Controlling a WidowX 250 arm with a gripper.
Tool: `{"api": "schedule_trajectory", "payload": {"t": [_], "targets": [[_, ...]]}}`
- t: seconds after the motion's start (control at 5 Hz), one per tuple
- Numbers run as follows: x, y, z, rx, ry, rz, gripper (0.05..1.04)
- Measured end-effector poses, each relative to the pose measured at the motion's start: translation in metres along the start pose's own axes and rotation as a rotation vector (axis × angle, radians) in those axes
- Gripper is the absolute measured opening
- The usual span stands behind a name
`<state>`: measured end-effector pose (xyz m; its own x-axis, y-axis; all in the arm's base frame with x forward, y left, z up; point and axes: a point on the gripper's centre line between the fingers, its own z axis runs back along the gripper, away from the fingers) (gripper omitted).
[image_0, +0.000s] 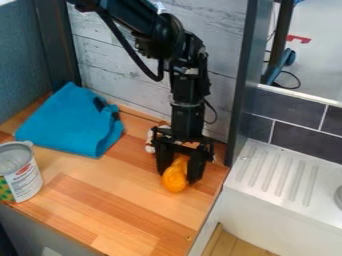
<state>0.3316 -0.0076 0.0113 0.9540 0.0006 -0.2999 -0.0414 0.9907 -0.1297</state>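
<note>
In the camera view, the black arm (190, 82) is coming in from the top edge, and its gripper (179, 175) is hanging low over the wooden surface (127, 202), right by the upright dark post (240, 90). And here's the spot to watch — an orange thing (175, 179) is lying directly between the fingers (163, 161), one standing on each side of it. They're standing well apart, leaving room for its narrow part; whether either is touching the thing, I cannot tell, and no firm hold is showing.

Look at the line of it: the long axis is running from back to front, across the gap rather than along it, leaning a touch toward the picture's lower left. The rounded, wider end is facing the surface's near edge and poking out past the fingertips, while the narrower end is sitting farther back, between the two.

Just behind the gripper, something white and reddish (150, 143) is peeking out — partly hidden. Over on the picture's left, a blue cloth (73, 122) is lying rumpled, with an open can (21, 172) standing nearer the front. Beyond the post, a ridged white sink (277, 182) is sitting alongside.
</note>
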Motion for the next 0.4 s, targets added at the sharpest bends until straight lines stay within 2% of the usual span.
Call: {"api": "schedule_trajectory", "payload": {"t": [0.2,0.4], "targets": [[-0.004,0.0,0.007,-0.003,0.0,0.003,1.017],[-0.017,0.005,0.045,0.01,-0.09,0.042,1.009]]}}
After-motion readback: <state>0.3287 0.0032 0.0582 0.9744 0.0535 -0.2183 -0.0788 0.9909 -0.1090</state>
